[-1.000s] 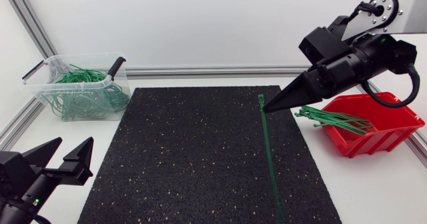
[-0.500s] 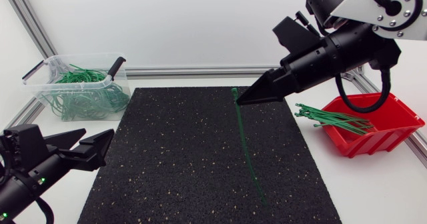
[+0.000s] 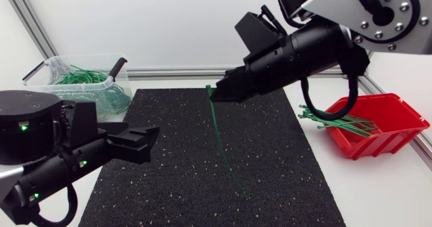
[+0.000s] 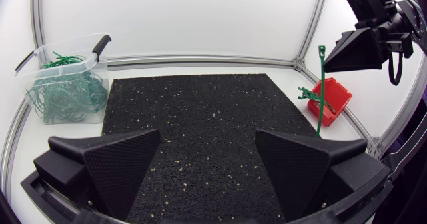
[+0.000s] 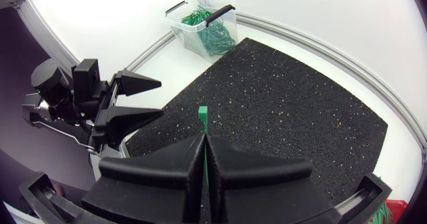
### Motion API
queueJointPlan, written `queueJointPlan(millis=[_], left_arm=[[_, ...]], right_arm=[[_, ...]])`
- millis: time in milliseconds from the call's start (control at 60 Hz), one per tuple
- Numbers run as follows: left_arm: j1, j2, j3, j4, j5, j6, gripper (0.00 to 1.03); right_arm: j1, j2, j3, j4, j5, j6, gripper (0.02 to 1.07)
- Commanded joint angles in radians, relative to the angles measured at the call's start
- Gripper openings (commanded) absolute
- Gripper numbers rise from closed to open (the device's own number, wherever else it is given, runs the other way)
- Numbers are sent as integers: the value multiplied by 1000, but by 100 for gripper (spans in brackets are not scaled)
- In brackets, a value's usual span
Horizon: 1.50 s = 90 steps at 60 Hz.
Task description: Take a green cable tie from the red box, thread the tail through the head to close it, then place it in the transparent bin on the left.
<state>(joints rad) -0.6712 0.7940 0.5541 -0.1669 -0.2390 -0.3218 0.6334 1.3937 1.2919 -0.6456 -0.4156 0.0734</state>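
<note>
Your right hand (image 3: 214,95) is clamped on the tie (image 3: 219,142) just under its head (image 5: 202,111), above the middle of the mat (image 3: 169,193). The tail (image 3: 233,180) hangs free and curves down towards the mat's near edge; whether its tip touches the mat I cannot tell. Your left hand (image 3: 150,144) hovers over the mat's left half, fingers apart, holding nothing. The bin (image 3: 47,85) stands off the mat's far left corner, and the box (image 3: 398,136) off its right edge.

The step in hand looks like catching the tail for threading.
- Bring your left hand across to the tail low down, near the tip, with one finger on each flat face of the strap.
- Close only once the strap sits centred between the fingers.
- Go slowly, because a thin hanging strap will likely swing if nudged.
- Do not shift the right grip: the head pokes out just past the fingertips, so its slot should stay reachable.
- Make the loop over the mat's middle, so a slip lands on the mat.
</note>
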Motion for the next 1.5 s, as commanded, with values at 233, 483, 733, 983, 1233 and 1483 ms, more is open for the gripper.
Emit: queueJointPlan(millis=[233,483,733,983,1233,1483], left_arm=[[-194,162,167,-36,-160,-94,97],[-272,241,250,-46,-252,-128,96],[-312,278,293,-42,-275,-146,98],[-330,329,311,-17,-290,-149,96],[-334,347,294,56,-304,-140,91],[-335,387,285,78,-332,-138,81]], right_arm=[[81,-10,57,21,207,230,8],[88,45,136,-15,224,293,8],[107,87,190,-46,244,319,8],[123,111,222,-81,245,341,8],[141,113,233,-94,244,351,8],[150,125,233,-94,261,359,8]])
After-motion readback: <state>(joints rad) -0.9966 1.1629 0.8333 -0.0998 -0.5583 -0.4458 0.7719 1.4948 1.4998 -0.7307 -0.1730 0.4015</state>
